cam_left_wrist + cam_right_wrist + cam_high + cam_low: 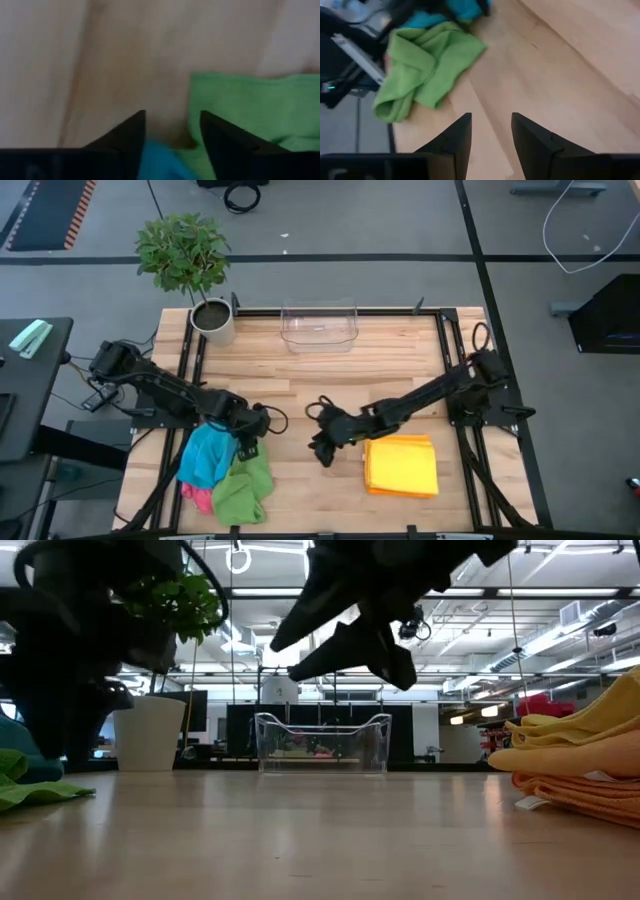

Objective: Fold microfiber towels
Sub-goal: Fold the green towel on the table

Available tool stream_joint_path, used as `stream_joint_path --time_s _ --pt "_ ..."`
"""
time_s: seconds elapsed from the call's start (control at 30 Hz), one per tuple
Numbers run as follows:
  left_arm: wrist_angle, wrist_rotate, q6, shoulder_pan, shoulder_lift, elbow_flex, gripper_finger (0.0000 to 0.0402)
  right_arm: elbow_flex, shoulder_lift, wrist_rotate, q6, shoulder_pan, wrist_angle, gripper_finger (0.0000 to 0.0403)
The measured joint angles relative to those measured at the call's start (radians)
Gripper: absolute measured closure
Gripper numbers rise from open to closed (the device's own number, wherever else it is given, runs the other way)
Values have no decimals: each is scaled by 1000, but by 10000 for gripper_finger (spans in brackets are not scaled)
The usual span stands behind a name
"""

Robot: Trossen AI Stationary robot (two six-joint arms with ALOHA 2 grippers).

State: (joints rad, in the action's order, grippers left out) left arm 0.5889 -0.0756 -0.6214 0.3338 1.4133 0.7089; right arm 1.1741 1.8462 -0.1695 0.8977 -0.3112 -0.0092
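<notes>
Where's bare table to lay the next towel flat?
Best: the wooden tabletop between the clear plastic bin and both grippers. Narrower: the strip between the left gripper and right gripper. Crowded: front left with the crumpled blue, green and pink towels, front right with the folded yellow-orange towel stack.

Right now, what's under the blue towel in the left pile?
The blue towel lies over a pink towel, which peeks out at the pile's near edge, and beside a green towel. Anything else beneath is covered.

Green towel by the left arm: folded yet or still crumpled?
Crumpled. The green towel lies bunched and uneven beside the blue towel, unlike the neat folded yellow stack.
</notes>
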Motion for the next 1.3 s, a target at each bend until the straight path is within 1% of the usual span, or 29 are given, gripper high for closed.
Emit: stream_joint_path --time_s 0.13,0.23,0.33,0.43,0.53,0.6,0.67,0.77,0.8,0.83,0.93,1.0,1.07,1.2,1.3 --pt "-55 -30 70 27 -1 0 137 74 42 14 42 15 -71 256" --pt "-79 -28 104 45 27 -5 106 90 43 17 74 18 -80 256" --pt "-157 -22 109 71 70 -34 94 90 29 16 97 16 -91 256" --pt "-175 -3 106 90 116 -37 100 90 16 14 117 11 -117 256" --pt "-167 48 109 119 128 -33 127 89 13 14 122 2 -137 256" --pt "-155 113 108 149 125 -20 168 89 13 14 122 -2 -154 256" --pt "-135 178 109 179 124 1 229 89 12 15 110 -8 -180 256" --pt "-161 184 93 202 128 26 345 89 12 31 60 -7 -219 256" --pt "-164 183 73 204 127 36 372 89 5 40 44 -7 -241 256" --pt "-166 184 49 203 127 47 383 88 0 49 24 -4 -258 256" --pt "-113 193 24 175 113 117 384 88 -31 70 -64 2 -298 256" --pt "-68 215 18 144 98 206 391 88 -69 76 -142 8 -312 256" --pt "13 246 40 108 87 309 393 88 -123 67 -215 11 -354 256" --pt "134 307 149 32 77 559 386 88 -250 -6 -324 18 -455 256" --pt "207 316 214 -24 79 736 392 88 -365 -94 -390 21 -543 256"
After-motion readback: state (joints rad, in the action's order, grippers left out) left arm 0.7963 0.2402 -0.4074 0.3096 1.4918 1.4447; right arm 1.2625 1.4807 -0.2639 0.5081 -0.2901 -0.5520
